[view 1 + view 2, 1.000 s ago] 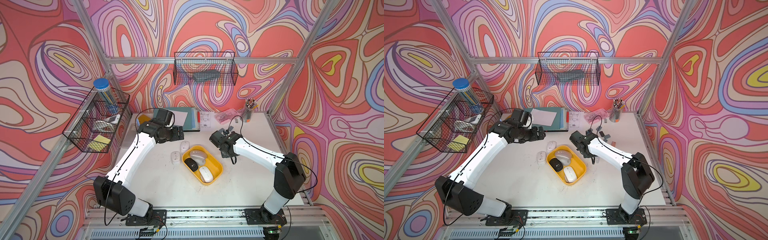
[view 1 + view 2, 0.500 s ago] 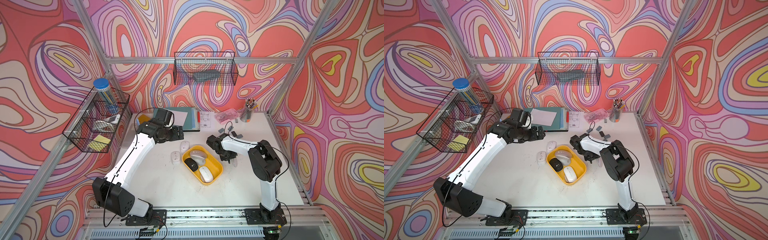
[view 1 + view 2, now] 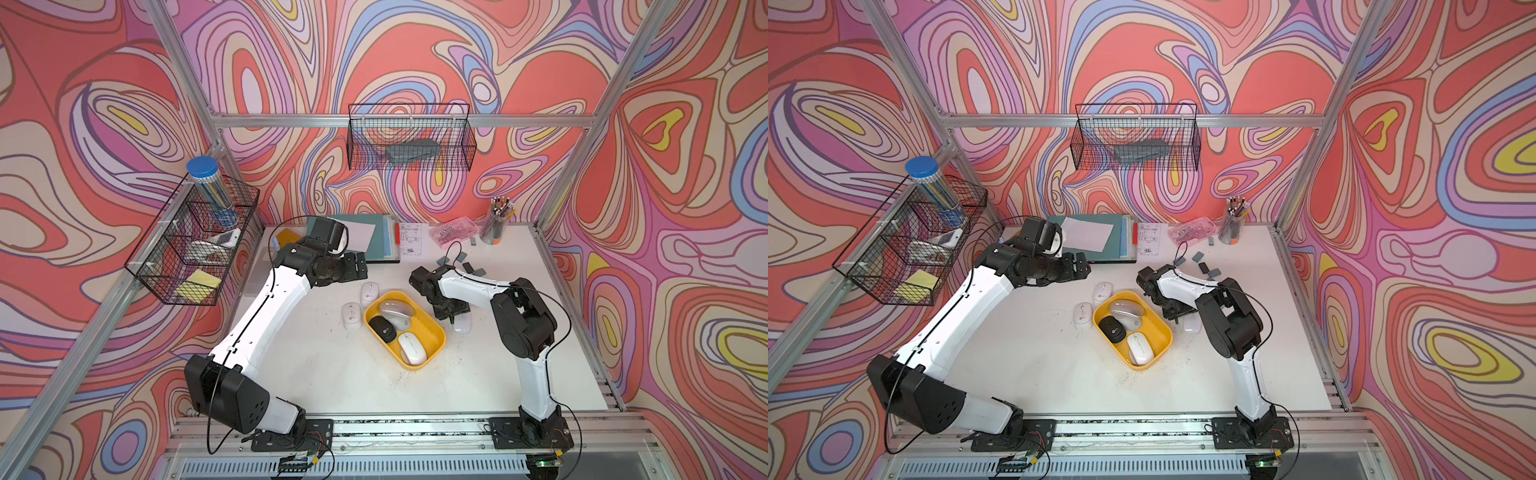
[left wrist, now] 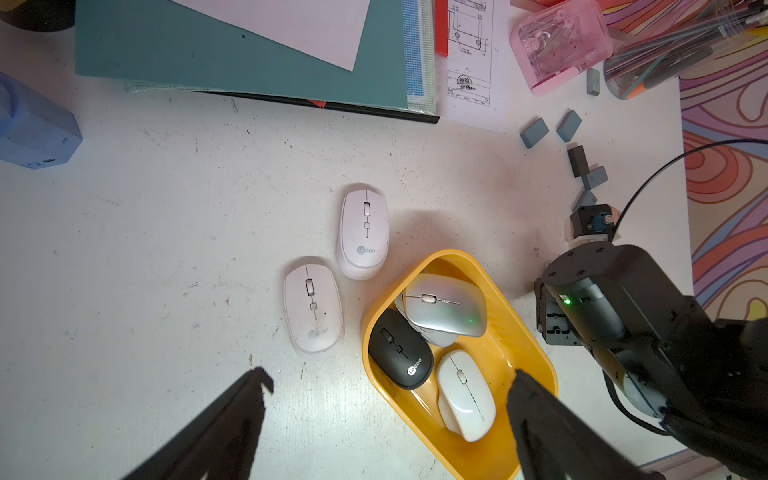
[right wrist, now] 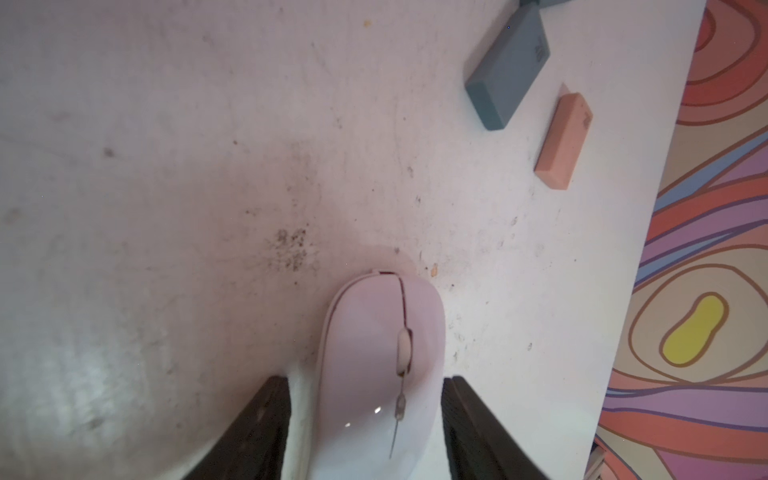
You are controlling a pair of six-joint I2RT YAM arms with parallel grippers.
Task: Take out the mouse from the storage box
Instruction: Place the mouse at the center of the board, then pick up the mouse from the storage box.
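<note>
The yellow storage box [image 3: 437, 332] lies mid-table and holds a silver mouse [image 3: 397, 309], a black mouse [image 3: 383, 329] and a white mouse [image 3: 411, 348]. Two pale mice [image 3: 369, 293] [image 3: 352, 316] lie on the table to its left. Another pale mouse [image 5: 380, 353] rests on the table just right of the box [image 3: 1163, 332]. My right gripper [image 5: 365, 380] straddles it, jaws open, with a gap showing beside the mouse. My left gripper [image 4: 390, 376] hangs wide open above the box's far left side, holding nothing.
Grey erasers [image 3: 478, 270] and a peach eraser [image 5: 563, 141] lie behind the right gripper. A pink clear case [image 3: 455, 230], a pen cup [image 3: 494, 226] and folders [image 3: 374, 241] line the back. Black wire baskets hang on the left wall [image 3: 191, 249] and the back wall [image 3: 409, 141].
My right arm folded back and its gripper came down to the table beside the box. Its jaws went from shut to open around the pale mouse. The left arm stayed still.
</note>
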